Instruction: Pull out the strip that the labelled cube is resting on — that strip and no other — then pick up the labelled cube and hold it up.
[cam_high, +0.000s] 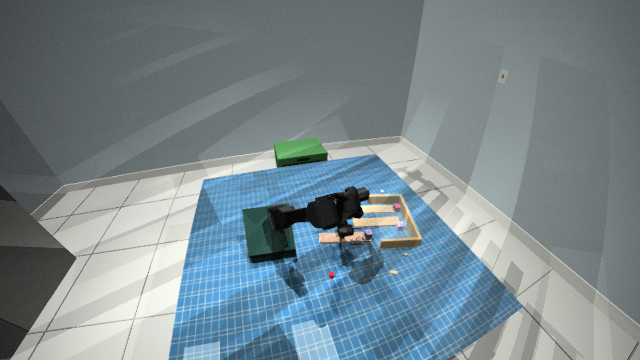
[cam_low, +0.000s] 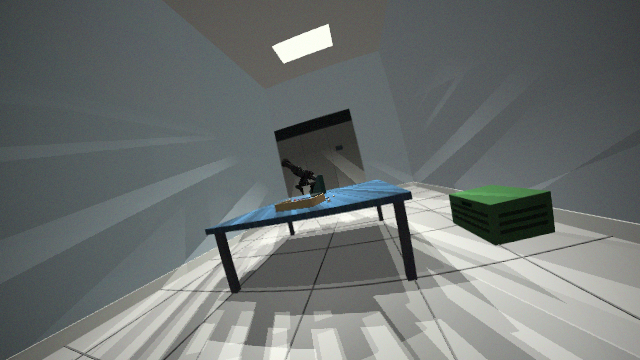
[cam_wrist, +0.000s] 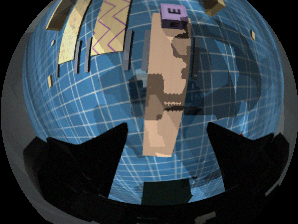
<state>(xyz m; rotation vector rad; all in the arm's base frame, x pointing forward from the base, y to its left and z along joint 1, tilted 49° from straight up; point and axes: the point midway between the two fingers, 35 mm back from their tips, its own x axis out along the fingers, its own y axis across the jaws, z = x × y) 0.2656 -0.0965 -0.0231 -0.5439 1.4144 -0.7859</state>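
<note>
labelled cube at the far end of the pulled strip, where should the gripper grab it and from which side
Grip the labelled cube across its two side faces, coming straight down: it sits upright on the strip, top clear. The gripper is open and lined up along the strip.

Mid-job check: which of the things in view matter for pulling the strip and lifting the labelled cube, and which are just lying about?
Job:
- labelled cube, marked E
- the strip under it
- claw, open

Lying about:
- the other two strips with their cubes
- wooden frame
- small red piece
- green box on the floor

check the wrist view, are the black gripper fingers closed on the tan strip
No, the black gripper stands open, its fingers spread either side of the tan strip.
</note>
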